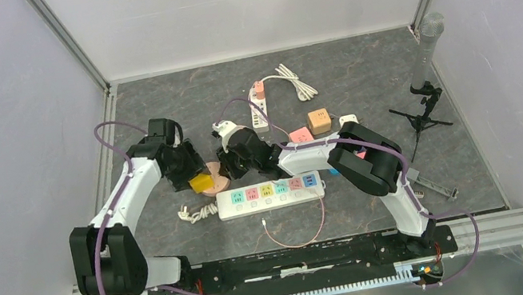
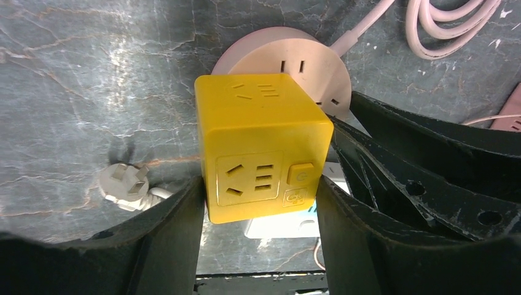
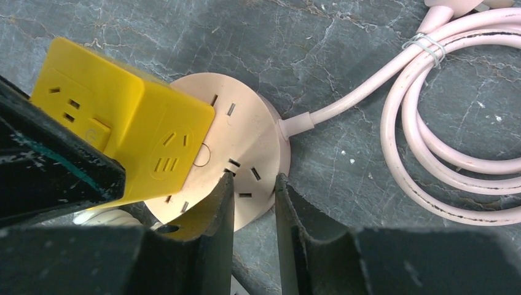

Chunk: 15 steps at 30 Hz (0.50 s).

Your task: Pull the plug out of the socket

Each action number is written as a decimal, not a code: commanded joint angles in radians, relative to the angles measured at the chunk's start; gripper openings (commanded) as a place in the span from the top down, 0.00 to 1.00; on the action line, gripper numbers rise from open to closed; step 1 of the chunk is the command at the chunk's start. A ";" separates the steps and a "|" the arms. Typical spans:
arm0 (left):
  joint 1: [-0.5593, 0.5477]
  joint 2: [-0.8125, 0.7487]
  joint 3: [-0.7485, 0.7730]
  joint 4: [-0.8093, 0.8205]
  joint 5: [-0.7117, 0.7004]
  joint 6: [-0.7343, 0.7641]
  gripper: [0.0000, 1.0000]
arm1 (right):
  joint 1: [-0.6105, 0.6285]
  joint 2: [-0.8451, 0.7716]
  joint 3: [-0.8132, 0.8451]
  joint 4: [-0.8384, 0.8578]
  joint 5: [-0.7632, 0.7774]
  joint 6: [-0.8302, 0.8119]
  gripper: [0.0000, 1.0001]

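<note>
Plug, a glossy yellow cube, sits pinched over the round pink socket.

Grey table carries pink socket, white power strip, perhaps a tripod.

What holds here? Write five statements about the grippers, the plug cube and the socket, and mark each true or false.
1. The left gripper clamps the yellow cube adapter from two opposite sides. True.
2. The right gripper holds the long white power strip. False: its fingers close on the rim of the round pink socket.
3. The pink cord of that socket lies coiled on the table. True.
4. The yellow cube adapter sits on the long white power strip. False: it sits over the round pink socket, and the strip lies apart, nearer the arm bases.
5. A loose white plug lies on the table beside the cube. True.
</note>
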 commanded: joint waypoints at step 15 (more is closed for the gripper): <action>-0.017 -0.006 0.092 0.018 0.043 0.065 0.57 | 0.018 0.112 -0.051 -0.261 -0.043 -0.040 0.68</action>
